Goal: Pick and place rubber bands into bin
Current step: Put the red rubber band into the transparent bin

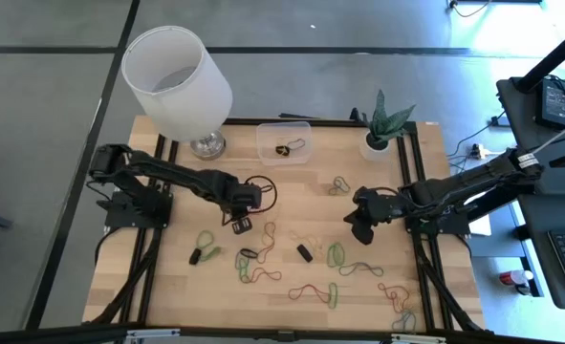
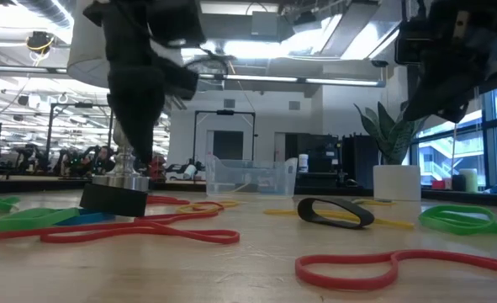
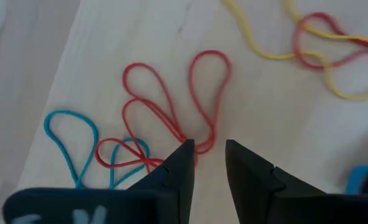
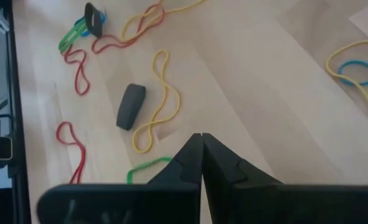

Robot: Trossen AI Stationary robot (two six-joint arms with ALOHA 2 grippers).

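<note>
The left gripper [image 3: 207, 163] has its jaws parted by a narrow gap, released, with nothing between them. Just ahead of the fingertips [image 3: 182, 155] lies a red band [image 3: 171, 109] folded into several loops; its near end reaches the tip of one finger and slips partly behind it, but no strand crosses the gap. A blue band [image 3: 78, 140] lies beside the red one, and a yellow band [image 3: 308, 50] tangled with another red one lies farther off. From above, this gripper [image 1: 241, 225] is low over the table [image 1: 167, 287], left of centre.

The right gripper [image 4: 201, 146] is clenched, tips pressed together on nothing. It hovers right of centre [image 1: 357, 227], apart from the bands. Ahead of it lie a yellow loop [image 4: 155, 102], a black band [image 4: 131, 106] and a green one [image 4: 147, 167] near the fingers.

The bin [image 1: 283, 141] stands at the table's far edge, between the lamp [image 1: 179, 81] and the plant pot [image 1: 378, 145], with a few bands inside. The remaining bands are scattered mostly over the near half.
</note>
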